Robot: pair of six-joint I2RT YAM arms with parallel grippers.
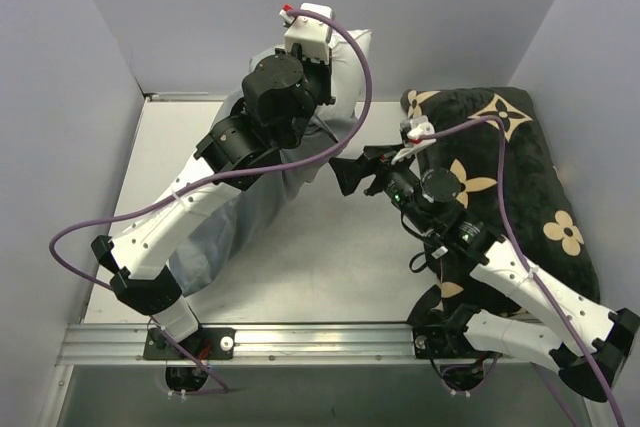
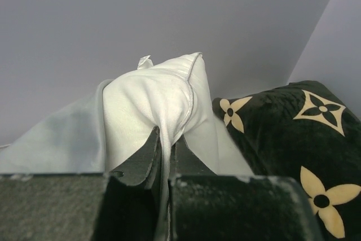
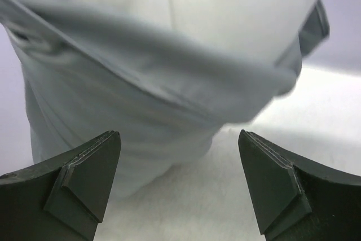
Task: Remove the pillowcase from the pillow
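The white pillow (image 1: pixel 350 57) is held up at the back of the table, and its top corner shows in the left wrist view (image 2: pixel 149 97). My left gripper (image 1: pixel 333 69) is shut on a pinch of the pillow's white fabric (image 2: pixel 164 139). The blue-grey pillowcase (image 1: pixel 215 237) hangs around the pillow's lower part down to the table; it also shows in the left wrist view (image 2: pixel 56 139). My right gripper (image 1: pixel 338 175) is open and empty, pointing left at the pillowcase (image 3: pixel 141 88) just short of its hem, with the fingers (image 3: pixel 84 179) high over the table. White pillow (image 3: pixel 242 9) shows above that hem.
A black cushion with beige flower motifs (image 1: pixel 510 177) lies at the right side of the table, under my right arm, and shows in the left wrist view (image 2: pixel 293 134). Grey walls close the table at the left, back and right. A metal rail (image 1: pixel 320 342) runs along the near edge.
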